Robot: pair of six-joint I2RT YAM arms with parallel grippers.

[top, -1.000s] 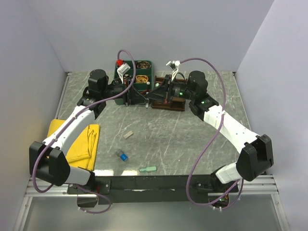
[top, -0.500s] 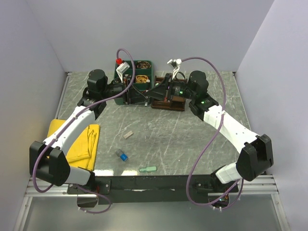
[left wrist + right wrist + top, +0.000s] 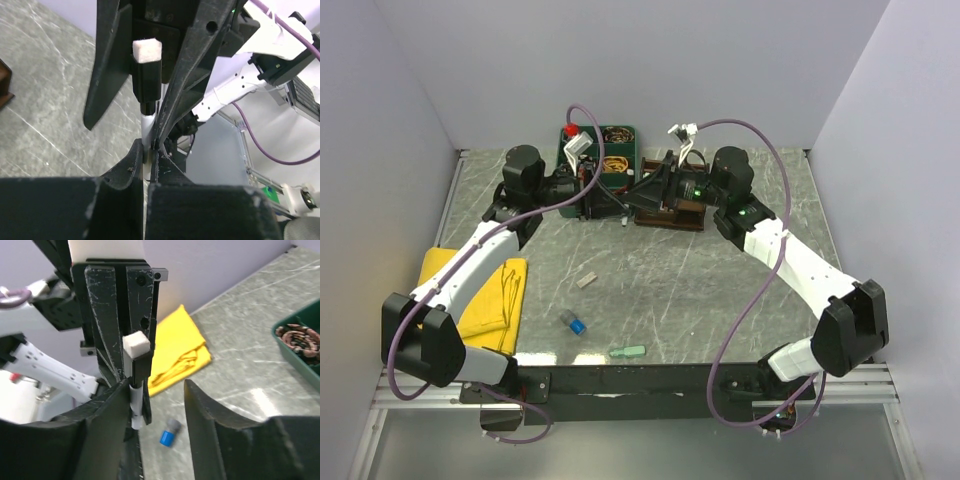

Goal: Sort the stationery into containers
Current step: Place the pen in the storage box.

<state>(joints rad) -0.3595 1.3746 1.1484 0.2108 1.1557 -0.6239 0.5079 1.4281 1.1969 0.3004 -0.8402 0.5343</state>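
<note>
A slim pen with a white barrel (image 3: 132, 407), a black upper part and a white square tip (image 3: 147, 50) stands between both grippers, in the air in front of the containers (image 3: 672, 216), a dark brown wooden organiser. My left gripper (image 3: 149, 151) is shut on the barrel. My right gripper (image 3: 156, 385) is open around the same pen, its left finger (image 3: 107, 425) beside the pen and its right finger well off it. The two grippers meet tip to tip (image 3: 626, 200). On the table lie a blue cap (image 3: 574, 324), a mint eraser (image 3: 629, 351) and a small beige bit (image 3: 585, 281).
A green tray (image 3: 563, 150) with rubber bands stands at the back, left of the organiser. A yellow cloth (image 3: 480, 295) lies at the left under the left arm. Purple cables loop over both arms. Grey walls close in the table on three sides.
The left gripper has closed on the pen. The right gripper, shut on it before, has opened. Both arms have stayed nearly in place by the organiser.
</note>
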